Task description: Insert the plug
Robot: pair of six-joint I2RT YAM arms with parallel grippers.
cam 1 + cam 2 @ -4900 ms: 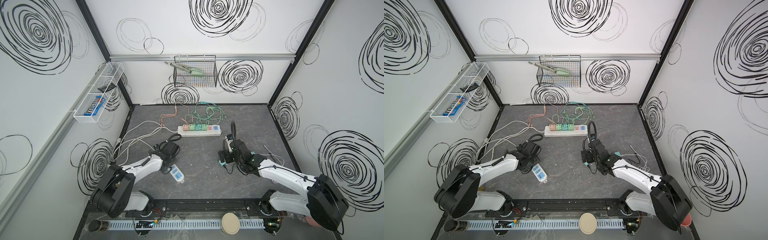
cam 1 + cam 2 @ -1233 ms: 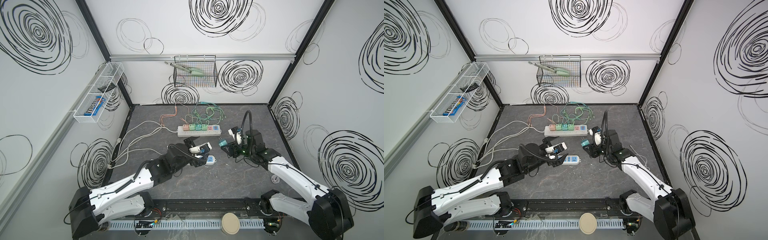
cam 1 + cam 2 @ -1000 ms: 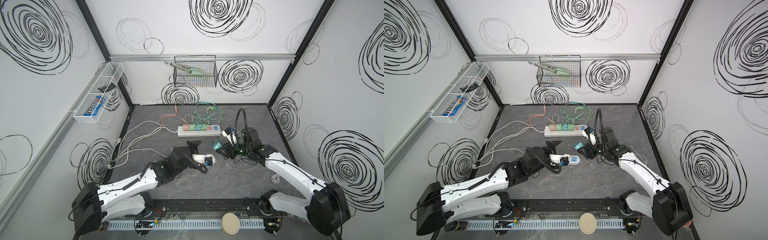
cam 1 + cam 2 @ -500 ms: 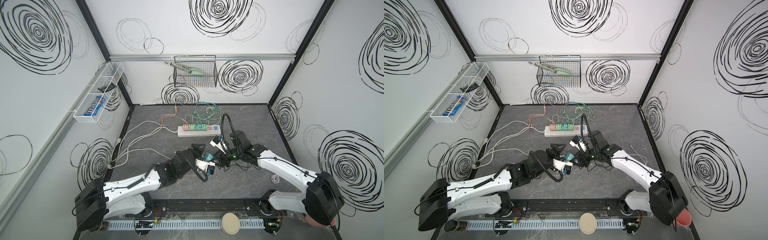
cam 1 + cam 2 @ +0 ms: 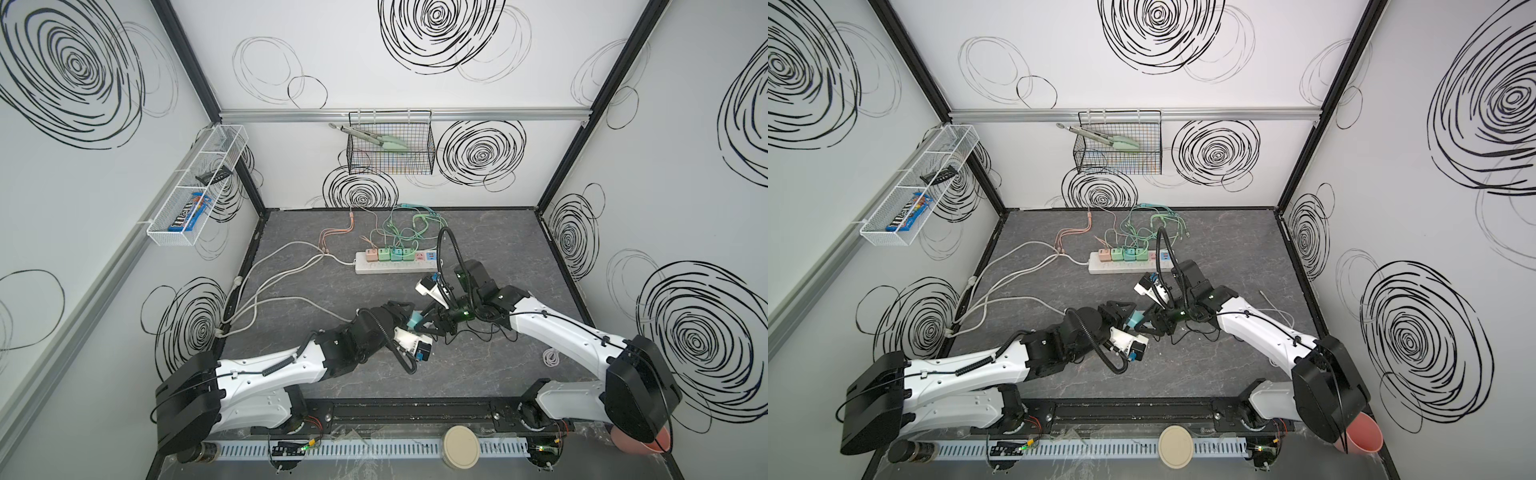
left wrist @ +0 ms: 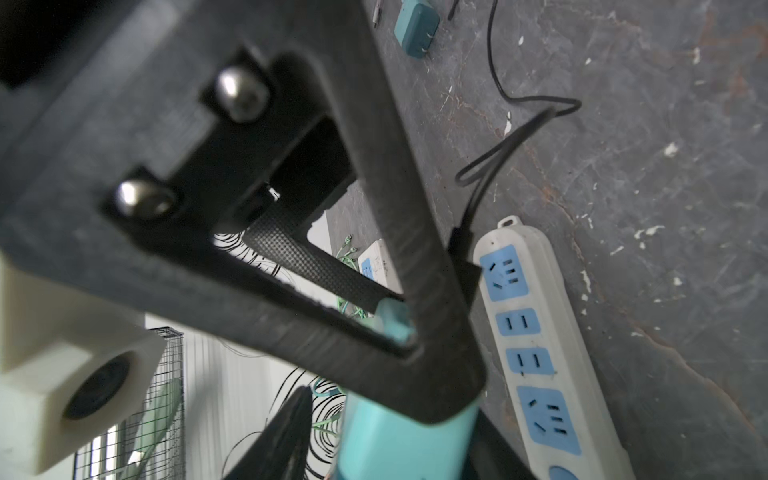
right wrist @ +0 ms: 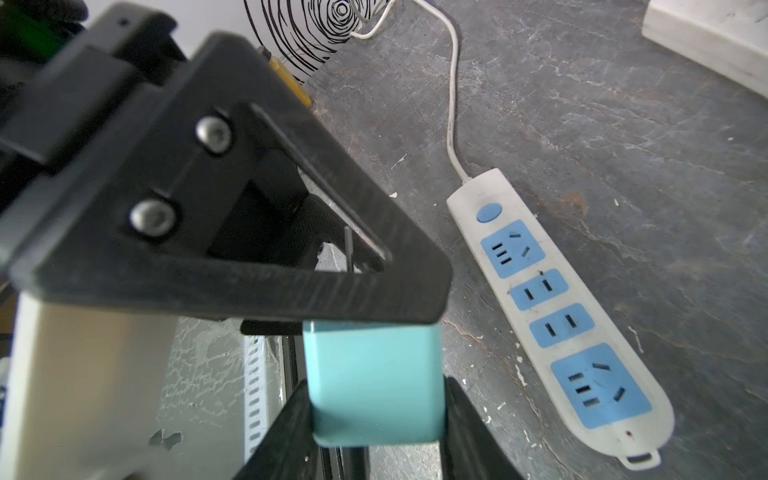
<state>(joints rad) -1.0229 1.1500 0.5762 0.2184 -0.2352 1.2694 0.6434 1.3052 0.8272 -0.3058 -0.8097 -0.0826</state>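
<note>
teal charger plug (image 7: 374, 382): smooth rounded block, held aloft, pinched by right gripper (image 5: 428, 323), left gripper (image 5: 409, 316) closing around it | white power strip (image 7: 557, 307): four blue socket faces, round blue switch at cord end, sockets free, lying flat face up, near the plug, not touching it

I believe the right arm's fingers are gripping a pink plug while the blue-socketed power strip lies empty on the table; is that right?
Not quite: the plug is teal, not pink, as the right wrist view shows; everything else stands.
</note>
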